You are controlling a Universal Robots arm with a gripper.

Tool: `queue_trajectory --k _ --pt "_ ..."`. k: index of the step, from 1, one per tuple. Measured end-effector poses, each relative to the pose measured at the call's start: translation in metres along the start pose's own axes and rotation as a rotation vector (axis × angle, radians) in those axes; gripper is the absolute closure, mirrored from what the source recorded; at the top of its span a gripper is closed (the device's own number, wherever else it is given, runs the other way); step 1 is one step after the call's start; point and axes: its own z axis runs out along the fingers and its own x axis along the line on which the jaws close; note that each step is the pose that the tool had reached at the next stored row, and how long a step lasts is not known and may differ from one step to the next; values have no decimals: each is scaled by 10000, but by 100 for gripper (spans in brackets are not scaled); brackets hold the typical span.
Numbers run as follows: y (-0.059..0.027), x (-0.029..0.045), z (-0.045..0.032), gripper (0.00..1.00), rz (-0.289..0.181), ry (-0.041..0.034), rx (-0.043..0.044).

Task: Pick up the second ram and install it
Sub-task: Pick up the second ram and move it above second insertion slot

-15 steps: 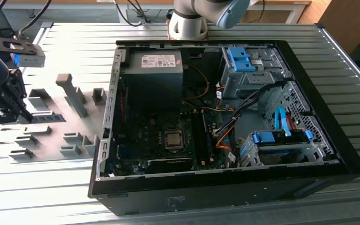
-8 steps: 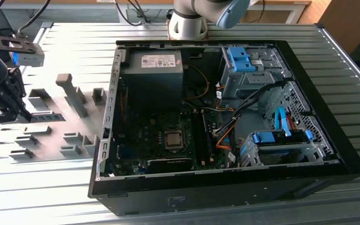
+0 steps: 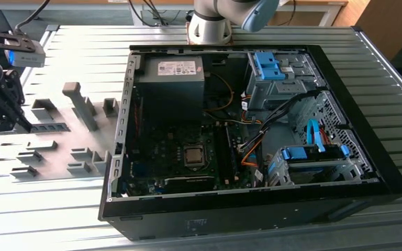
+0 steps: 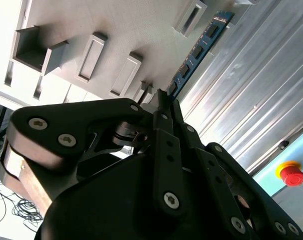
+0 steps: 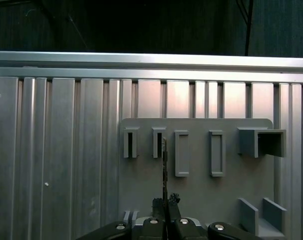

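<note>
The gripper (image 4: 161,100) is pinching the memory stick (image 4: 197,49) by one end, fingers pressed tight on it, and the blue board is jutting straight out beyond the fingertips. It's hovering over the grey fixture plate (image 5: 201,195), the stick's far tip lining up between two slots. The open computer case (image 3: 257,222) is sitting well apart from the gripper.

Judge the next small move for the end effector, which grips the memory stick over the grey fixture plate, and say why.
Probably a slight rise in place. The end effector is shut on the second ram, held edge-on over the grey fixture plate. That is outside the case, where the motherboard lies.
</note>
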Motion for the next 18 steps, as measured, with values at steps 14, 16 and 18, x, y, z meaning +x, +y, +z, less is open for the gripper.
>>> queue_trajectory --k 14,16,18 --pt "1 -2 -93 86 0 0 0" --pt "1 -2 -97 86 0 0 1" --pt "1 -2 -101 86 1 0 0"
